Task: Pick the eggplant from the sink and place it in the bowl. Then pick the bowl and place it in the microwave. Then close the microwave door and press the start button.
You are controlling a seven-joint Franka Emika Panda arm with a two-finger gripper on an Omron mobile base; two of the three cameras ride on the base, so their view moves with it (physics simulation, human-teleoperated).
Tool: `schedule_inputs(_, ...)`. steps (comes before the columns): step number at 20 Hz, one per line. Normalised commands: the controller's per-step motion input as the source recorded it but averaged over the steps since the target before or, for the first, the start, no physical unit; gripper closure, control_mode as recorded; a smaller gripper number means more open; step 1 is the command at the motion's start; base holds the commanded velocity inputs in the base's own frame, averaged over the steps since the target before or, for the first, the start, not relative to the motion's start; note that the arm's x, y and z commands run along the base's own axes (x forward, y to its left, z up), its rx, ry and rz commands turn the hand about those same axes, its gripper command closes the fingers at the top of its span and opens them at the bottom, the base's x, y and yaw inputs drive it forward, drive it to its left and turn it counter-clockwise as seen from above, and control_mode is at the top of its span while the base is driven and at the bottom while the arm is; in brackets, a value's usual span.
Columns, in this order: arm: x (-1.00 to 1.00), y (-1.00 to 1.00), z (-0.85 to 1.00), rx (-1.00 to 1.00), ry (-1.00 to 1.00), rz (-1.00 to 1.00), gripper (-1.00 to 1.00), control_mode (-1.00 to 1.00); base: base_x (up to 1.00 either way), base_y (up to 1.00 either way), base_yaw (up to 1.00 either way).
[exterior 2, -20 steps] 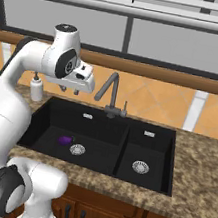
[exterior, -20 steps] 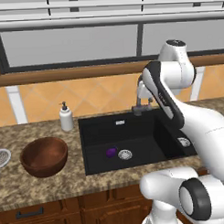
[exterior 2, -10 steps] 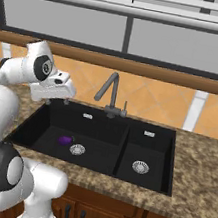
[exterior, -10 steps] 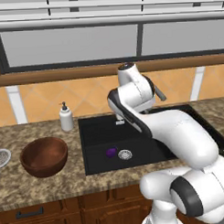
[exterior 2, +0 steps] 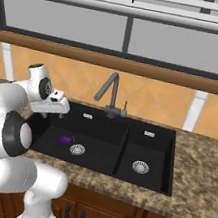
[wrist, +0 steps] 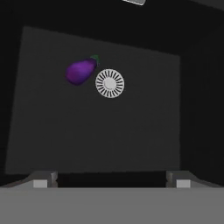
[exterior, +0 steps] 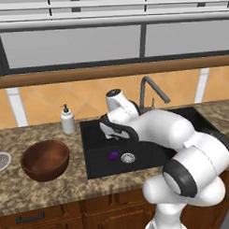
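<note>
The eggplant [exterior: 113,155] [exterior 2: 65,140] [wrist: 80,71], small and glossy purple, lies on the floor of the left basin of the black sink [exterior: 95,152] [exterior 2: 101,136], right beside the round silver drain [wrist: 110,82]. My gripper [exterior: 113,134] [exterior 2: 52,113] [wrist: 111,176] hangs above that basin, pointing down into it, a little off from the eggplant and well above it. It is open and empty, its fingertips [wrist: 43,178] far apart. The reddish-brown wooden bowl [exterior: 45,159] stands empty on the counter left of the sink. The microwave and its door are out of view.
A dark grey curved faucet [exterior: 150,89] [exterior 2: 110,87] rises behind the sink. A white soap dispenser [exterior: 66,120] stands at the back left of the sink. A small mesh dish [exterior: 2,160] sits left of the bowl. The right basin has its own drain [exterior 2: 140,167].
The arm has swung from high at the right down and leftward, bringing the hand low over the left basin. The eggplant and bowl have not moved.
</note>
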Motion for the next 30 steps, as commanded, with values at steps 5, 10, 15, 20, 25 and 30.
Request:
schedule_inputs(5,0.09,0.00,-1.00,0.15,-0.03,-0.13,-1.00,-1.00,0.00,0.00,0.00)
schedule_inputs(10,0.29,0.00,-0.95,0.14,-0.01,-0.13,-1.00,-1.00,0.00,0.00,0.00)
schedule_inputs(15,0.39,0.02,-0.66,0.07,0.00,-0.10,-1.00,-1.00,0.00,0.00,0.00)
schedule_inputs(20,0.53,0.06,-0.34,0.01,0.00,-0.11,-1.00,-1.00,0.00,0.00,0.00)
schedule_inputs(25,0.63,0.24,-0.18,0.00,0.00,-0.14,-1.00,-1.00,0.00,0.00,0.00)
schedule_inputs(30,0.57,0.21,-0.28,0.00,0.00,-0.11,-1.00,-1.00,0.00,0.00,0.00)
